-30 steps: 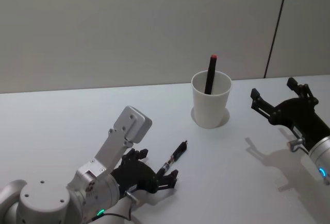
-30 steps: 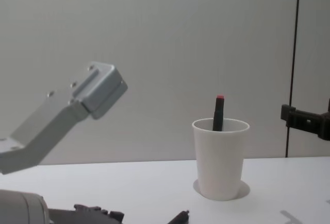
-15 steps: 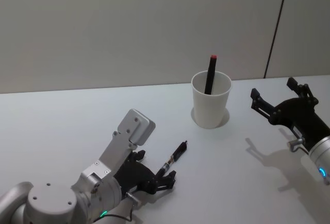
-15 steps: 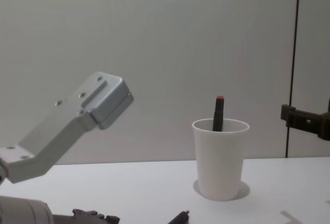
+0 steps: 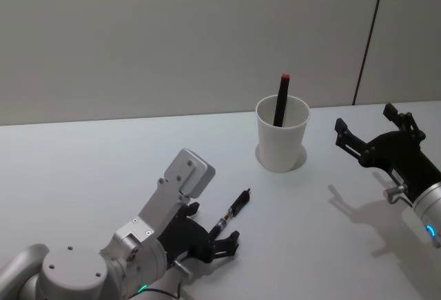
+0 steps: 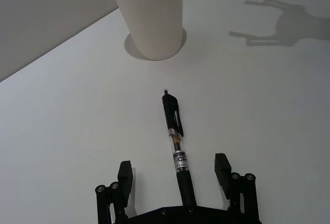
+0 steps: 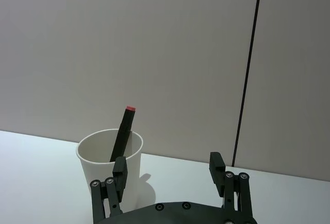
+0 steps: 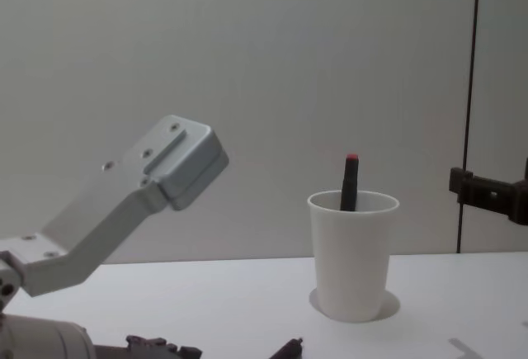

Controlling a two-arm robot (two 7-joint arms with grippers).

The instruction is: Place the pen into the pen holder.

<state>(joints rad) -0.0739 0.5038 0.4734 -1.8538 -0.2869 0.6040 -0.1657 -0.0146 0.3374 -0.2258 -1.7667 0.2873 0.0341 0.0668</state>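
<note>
A black pen (image 5: 231,213) with a clear middle lies flat on the white table, its clicker end towards the pen holder (image 5: 282,138). That white paper cup stands upright farther back and holds a black marker with a red cap (image 5: 281,100). My left gripper (image 5: 215,225) sits low over the table, open, one finger on each side of the pen's writing end (image 6: 178,154) without touching it. In the left wrist view the left gripper (image 6: 174,167) faces the cup (image 6: 149,18). My right gripper (image 5: 365,122) hovers open and empty to the right of the cup (image 7: 111,167).
The white table (image 5: 83,169) ends at a plain grey wall with a dark vertical seam (image 5: 368,38) behind the cup. My left arm's grey wrist link (image 8: 132,202) rises above the table in the chest view.
My left arm has shifted slightly, keeping its open fingers around the pen's writing end. The pen, the cup and the right arm have not moved.
</note>
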